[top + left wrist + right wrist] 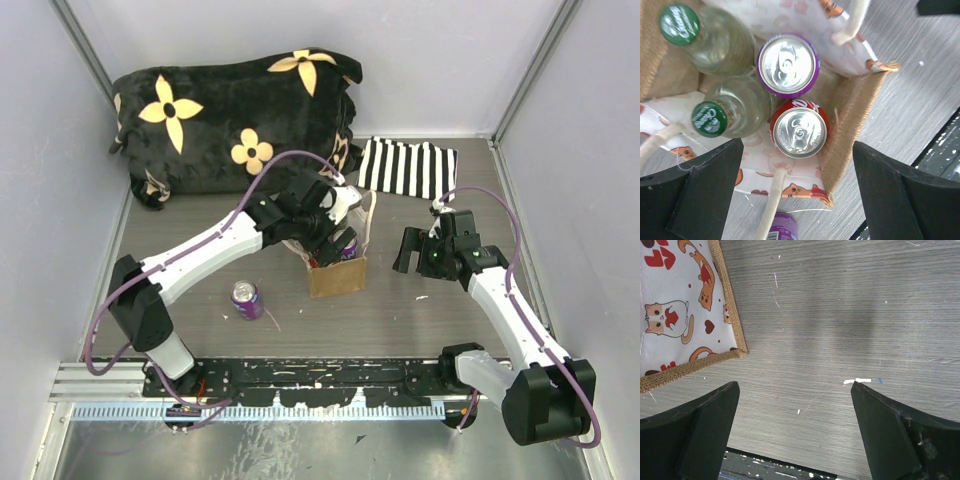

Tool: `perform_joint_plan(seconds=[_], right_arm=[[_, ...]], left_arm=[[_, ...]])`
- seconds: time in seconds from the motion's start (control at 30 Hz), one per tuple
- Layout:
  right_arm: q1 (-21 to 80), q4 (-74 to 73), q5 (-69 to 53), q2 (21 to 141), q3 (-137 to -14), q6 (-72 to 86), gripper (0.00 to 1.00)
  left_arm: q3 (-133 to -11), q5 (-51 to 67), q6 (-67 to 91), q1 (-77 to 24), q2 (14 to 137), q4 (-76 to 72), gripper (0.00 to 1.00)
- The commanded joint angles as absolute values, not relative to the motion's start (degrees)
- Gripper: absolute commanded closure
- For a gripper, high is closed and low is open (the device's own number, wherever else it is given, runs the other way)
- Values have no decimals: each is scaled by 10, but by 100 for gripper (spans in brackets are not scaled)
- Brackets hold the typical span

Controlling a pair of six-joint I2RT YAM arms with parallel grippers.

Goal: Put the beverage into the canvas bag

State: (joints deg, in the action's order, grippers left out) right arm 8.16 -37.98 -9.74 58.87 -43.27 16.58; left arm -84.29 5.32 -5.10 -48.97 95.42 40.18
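Observation:
The tan canvas bag [338, 274] stands upright at the table's middle, its woven wall [852, 102] and cat-printed side [675, 305] showing in the wrist views. Inside it stand a red can [799, 131], a purple can [788, 64] and two clear bottles with green caps [710, 118] [680, 24]. My left gripper [325, 236] hangs right over the bag, open [797, 165], with the red can below its spread fingers and untouched. Another purple beverage can [246, 299] [784, 227] stands on the table left of the bag. My right gripper [425, 250] [795, 395] is open over bare table to the bag's right.
A black cushion with yellow flowers [235, 105] fills the back left. A black-and-white striped cloth [408, 168] lies at the back right. Grey walls close in the sides and back. The arms' black mounting rail [300, 380] runs along the near edge.

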Motion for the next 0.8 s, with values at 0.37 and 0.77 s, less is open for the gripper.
perform_joint_plan(seconds=[0.37,0.77], right_arm=[[79,-367,-103,584,-447,161,0],[79,-369,-112,576,-440,168,0]], left_arm=[[-797,59,-124,-429,711,530,1],[-589,-4,-196,-388,627,575,2]])
